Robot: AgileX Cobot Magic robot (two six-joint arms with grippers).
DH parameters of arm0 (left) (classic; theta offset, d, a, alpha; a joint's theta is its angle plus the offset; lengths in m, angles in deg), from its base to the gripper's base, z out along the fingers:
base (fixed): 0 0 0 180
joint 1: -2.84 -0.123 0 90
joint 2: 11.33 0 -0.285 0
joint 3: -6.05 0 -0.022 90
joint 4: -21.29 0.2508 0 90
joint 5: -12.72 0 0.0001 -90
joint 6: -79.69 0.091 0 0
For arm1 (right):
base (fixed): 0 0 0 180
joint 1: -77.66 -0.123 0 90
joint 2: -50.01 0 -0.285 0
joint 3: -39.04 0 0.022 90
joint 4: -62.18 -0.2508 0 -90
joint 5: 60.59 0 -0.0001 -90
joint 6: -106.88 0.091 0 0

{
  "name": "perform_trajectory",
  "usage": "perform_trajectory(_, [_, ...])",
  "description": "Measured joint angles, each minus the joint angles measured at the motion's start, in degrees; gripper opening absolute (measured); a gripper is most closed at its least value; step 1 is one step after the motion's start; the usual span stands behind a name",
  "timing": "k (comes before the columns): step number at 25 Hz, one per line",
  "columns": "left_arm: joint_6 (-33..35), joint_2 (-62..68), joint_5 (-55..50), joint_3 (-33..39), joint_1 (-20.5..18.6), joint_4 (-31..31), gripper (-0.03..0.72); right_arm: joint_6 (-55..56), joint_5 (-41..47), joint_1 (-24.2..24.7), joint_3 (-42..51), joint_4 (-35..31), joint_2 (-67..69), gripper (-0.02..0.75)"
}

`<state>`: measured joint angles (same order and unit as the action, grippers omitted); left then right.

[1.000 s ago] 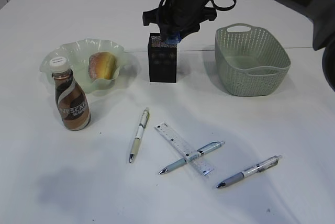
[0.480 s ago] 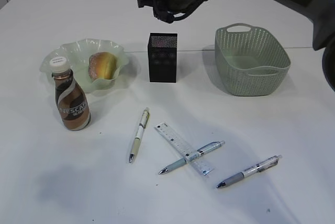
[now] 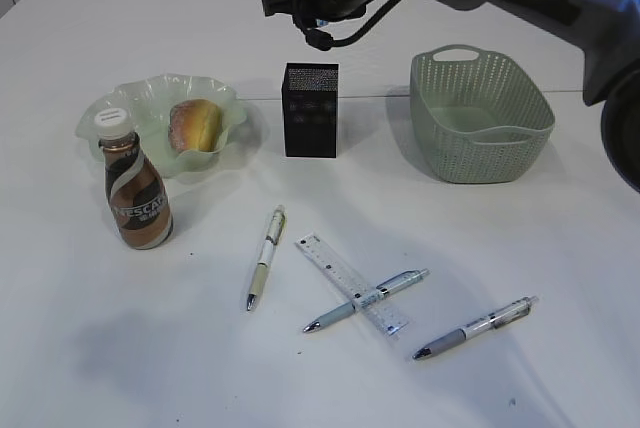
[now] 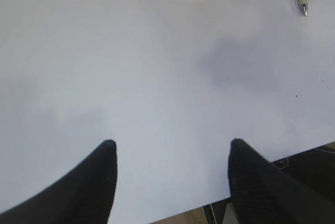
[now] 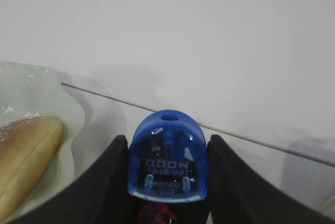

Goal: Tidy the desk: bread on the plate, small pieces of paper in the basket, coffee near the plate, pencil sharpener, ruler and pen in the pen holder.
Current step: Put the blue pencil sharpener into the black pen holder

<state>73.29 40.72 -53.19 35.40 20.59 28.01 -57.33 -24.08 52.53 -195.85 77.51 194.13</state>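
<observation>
With bread [image 3: 196, 126] on the plate [image 3: 135, 100] and coffee [image 3: 137, 188] just before it, my right gripper [image 5: 167, 203] is clamped on the blue pencil sharpener [image 5: 168, 155], hole end pointing away from the wrist, above and behind the pen holder [image 3: 311, 110]. Ruler [image 3: 351, 284] and three pens lie in front of the holder, unsorted. My left gripper [image 4: 170, 150] hangs spread apart, holding nothing.

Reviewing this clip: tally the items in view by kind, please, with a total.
Pens: 3
Ruler: 1
Coffee bottle: 1
Bread: 1
Plate: 1
Pen holder: 1
Basket: 1
Pencil sharpener: 1
Total: 10
</observation>
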Motion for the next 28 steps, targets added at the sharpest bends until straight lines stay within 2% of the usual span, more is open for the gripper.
perform_trajectory(16, [0.0,0.0,1.3,0.0,0.0,0.1,0.468,0.0,-3.0,0.3,0.0,3.2,0.1,0.344])
perform_trajectory(28, [0.0,0.0,2.4,0.0,0.0,0.2,0.468,0.0,-8.7,0.8,6.6,3.7,0.1,0.344])
